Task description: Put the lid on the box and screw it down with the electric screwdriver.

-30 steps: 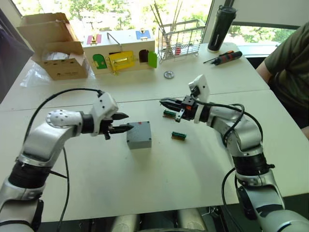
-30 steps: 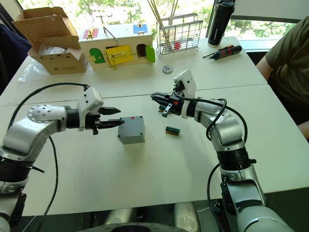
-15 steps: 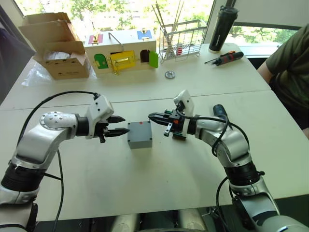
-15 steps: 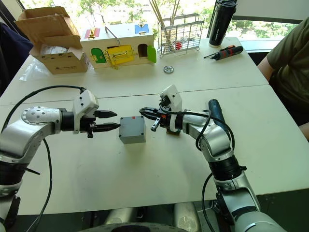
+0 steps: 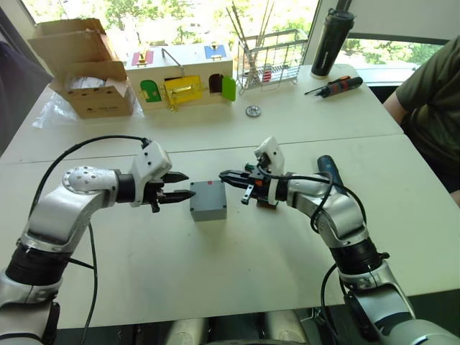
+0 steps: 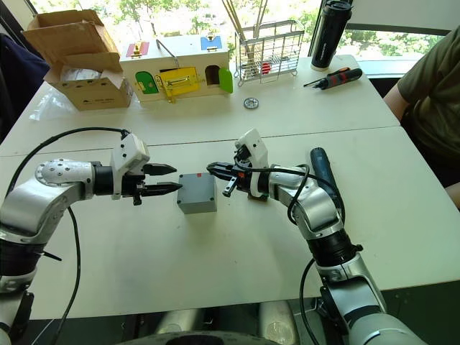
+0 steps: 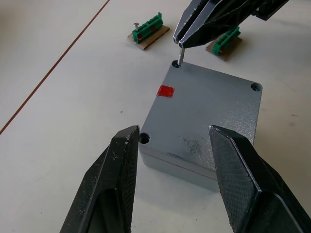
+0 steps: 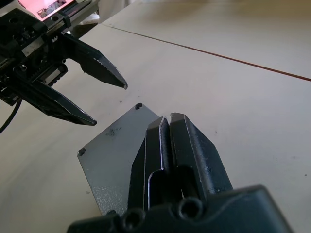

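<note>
The grey box (image 5: 209, 213) sits mid-table with the lid (image 7: 209, 107) lying flat on it, a red mark near one corner. My left gripper (image 5: 190, 185) hovers open just off the box's left side, its fingers (image 7: 114, 179) apart from it. My right gripper (image 7: 181, 41) is shut on a small screw (image 7: 180, 54), held tip-down over the lid's far corner hole (image 7: 176, 63). Behind my right forearm, the electric screwdriver (image 6: 318, 165) lies on the table.
Two green terminal blocks (image 7: 146, 33) lie just to the right of the box. At the back stand a cardboard box (image 5: 79, 65), a wooden box with coloured doors (image 5: 180, 75), a wire rack (image 5: 269, 57), a black bottle (image 5: 327, 32) and a hand screwdriver (image 5: 332, 86). A person (image 5: 431, 93) sits at the right.
My right gripper has swung left and down from above the green blocks to the lid's far corner. The left gripper has stayed open beside the box.
</note>
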Action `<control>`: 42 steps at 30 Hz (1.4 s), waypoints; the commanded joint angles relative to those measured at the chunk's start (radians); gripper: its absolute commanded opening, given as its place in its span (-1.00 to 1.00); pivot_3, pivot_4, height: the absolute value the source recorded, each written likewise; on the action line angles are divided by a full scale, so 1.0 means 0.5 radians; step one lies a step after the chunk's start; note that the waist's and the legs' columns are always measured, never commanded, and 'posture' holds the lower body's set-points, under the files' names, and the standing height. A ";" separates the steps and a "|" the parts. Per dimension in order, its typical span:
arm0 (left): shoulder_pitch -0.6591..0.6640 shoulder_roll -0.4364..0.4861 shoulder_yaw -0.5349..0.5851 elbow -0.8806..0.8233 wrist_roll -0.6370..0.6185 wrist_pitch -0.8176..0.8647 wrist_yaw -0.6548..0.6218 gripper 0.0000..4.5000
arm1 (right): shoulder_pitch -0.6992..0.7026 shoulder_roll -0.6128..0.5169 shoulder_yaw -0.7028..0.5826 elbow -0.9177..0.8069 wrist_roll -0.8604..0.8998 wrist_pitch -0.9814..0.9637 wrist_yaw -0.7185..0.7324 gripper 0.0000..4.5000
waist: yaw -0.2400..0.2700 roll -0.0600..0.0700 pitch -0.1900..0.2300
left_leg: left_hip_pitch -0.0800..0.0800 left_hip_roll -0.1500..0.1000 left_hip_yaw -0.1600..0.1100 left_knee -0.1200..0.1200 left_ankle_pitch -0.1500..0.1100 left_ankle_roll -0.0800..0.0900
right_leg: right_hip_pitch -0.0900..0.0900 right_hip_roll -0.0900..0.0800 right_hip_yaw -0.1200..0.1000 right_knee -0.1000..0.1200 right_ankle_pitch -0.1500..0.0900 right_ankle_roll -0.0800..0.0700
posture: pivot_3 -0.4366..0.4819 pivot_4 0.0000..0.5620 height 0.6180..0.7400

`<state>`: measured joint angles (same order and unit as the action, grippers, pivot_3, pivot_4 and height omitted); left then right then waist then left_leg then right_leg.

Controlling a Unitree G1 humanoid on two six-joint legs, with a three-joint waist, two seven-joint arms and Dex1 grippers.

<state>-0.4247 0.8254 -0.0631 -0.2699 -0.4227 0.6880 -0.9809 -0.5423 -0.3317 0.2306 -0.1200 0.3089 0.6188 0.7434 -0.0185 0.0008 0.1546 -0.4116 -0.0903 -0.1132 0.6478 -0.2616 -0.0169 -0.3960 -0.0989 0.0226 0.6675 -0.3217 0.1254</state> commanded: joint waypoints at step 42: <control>-0.316 -0.183 -0.183 -0.242 -0.183 0.005 -0.217 0.02 | -0.278 -1.063 -0.876 -0.379 0.467 1.240 -0.090 0.99 | 0.011 0.000 0.000 | 0.000 -0.001 0.001 -0.001 -0.001 0.001 | 0.003 -0.005 0.000 -0.003 0.000 0.000 | -0.05 -0.47 1.00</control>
<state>-0.5665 0.7324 -0.1404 -0.3448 -0.5008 0.7128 -1.0650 -0.6518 -0.7925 -0.1989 -0.3162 0.5295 1.1607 0.6746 -0.0132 0.0010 0.1547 -0.4117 -0.0910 -0.1122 0.6473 -0.2620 -0.0162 -0.3949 -0.1016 0.0228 0.6662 -0.3217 0.1253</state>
